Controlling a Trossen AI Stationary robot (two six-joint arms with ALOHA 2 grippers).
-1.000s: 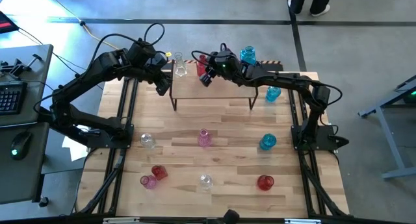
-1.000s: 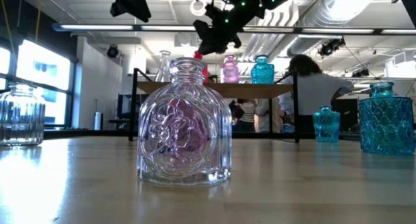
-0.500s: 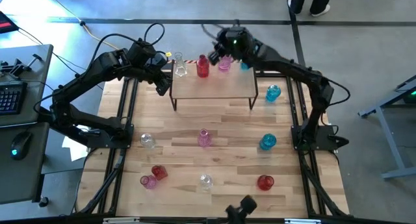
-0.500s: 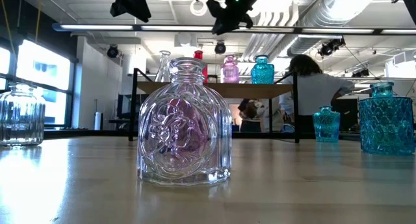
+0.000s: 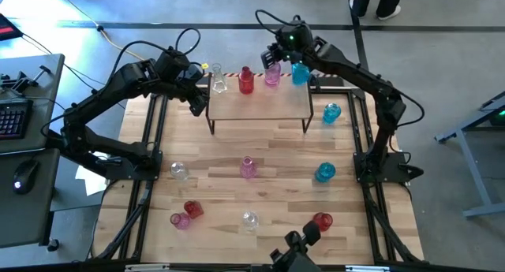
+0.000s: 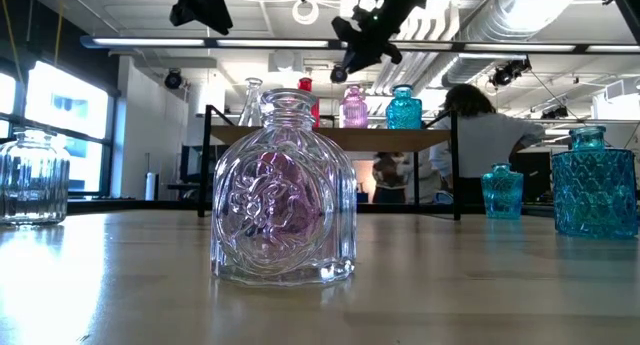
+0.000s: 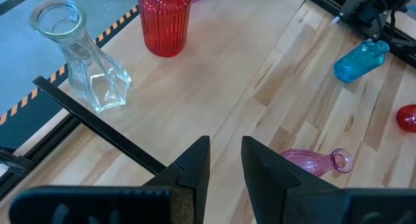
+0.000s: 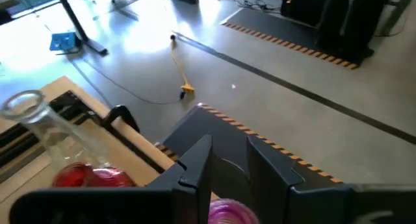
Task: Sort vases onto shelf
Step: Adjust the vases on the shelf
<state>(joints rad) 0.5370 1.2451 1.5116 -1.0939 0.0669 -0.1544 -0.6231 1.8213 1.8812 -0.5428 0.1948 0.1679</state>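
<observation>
Near edge of the table point(image 5: 276, 158): a red vase point(image 5: 322, 221), a clear vase point(image 5: 250, 219), a pink vase point(image 5: 181, 220) on its side touching a second red vase point(image 5: 192, 209). Mid-table: clear ribbed vase point(image 5: 179, 171), pink vase, blue vase point(image 5: 325, 173). Further back, a blue vase point(image 5: 331, 113) stands on the table just right of the shelf point(image 5: 259, 105).

On the shelf's far edge, left to right: clear flask-shaped vase point(image 5: 218, 82), red ribbed vase point(image 5: 246, 80), pink shelf vase point(image 5: 272, 75), blue shelf vase point(image 5: 300, 72).

Left gripper point(image 5: 195, 88) hovers at the shelf's left end, fingers point(image 7: 196, 167) a narrow gap apart, nothing between them.

Right gripper point(image 5: 274, 57) hangs above the pink shelf vase, fingers point(image 8: 198, 161) slightly apart, empty.

Low view: a person point(image 6: 480, 150) sits beyond the table.
</observation>
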